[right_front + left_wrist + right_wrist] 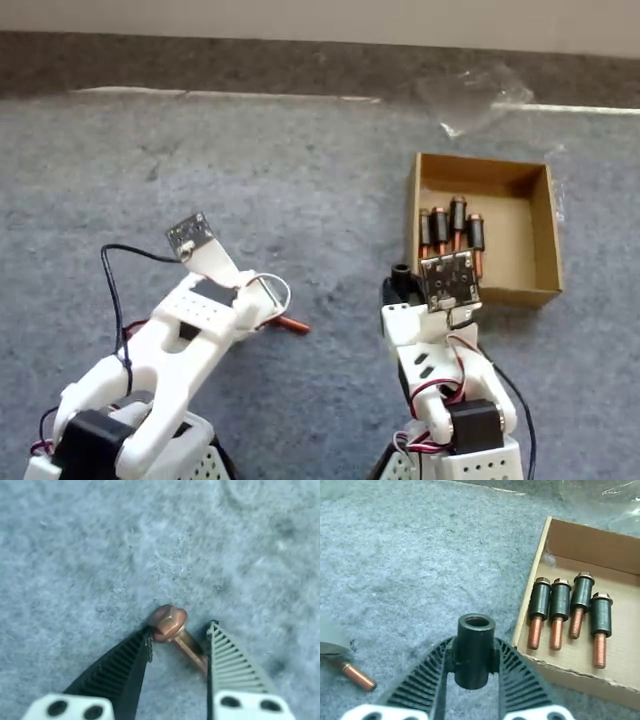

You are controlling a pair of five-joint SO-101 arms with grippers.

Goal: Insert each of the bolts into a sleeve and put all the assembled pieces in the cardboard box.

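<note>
A copper bolt (172, 630) lies on the grey carpet between the fingers of my left gripper (180, 632), which is open. One fingertip touches the bolt's hex head and the shaft runs toward the other finger. From above, the bolt's threaded end (293, 323) pokes out beside the left gripper (262, 298). My right gripper (474, 645) is shut on a black sleeve (476, 650), held upright with its bore showing, just left of the cardboard box (547, 230). Several assembled bolt-and-sleeve pieces (570, 610) lie side by side in the box (590, 545).
A clear plastic bag (475, 95) lies beyond the box's far corner. A dark strip (200, 65) borders the carpet at the back. Open carpet stretches between the two arms and to the far left.
</note>
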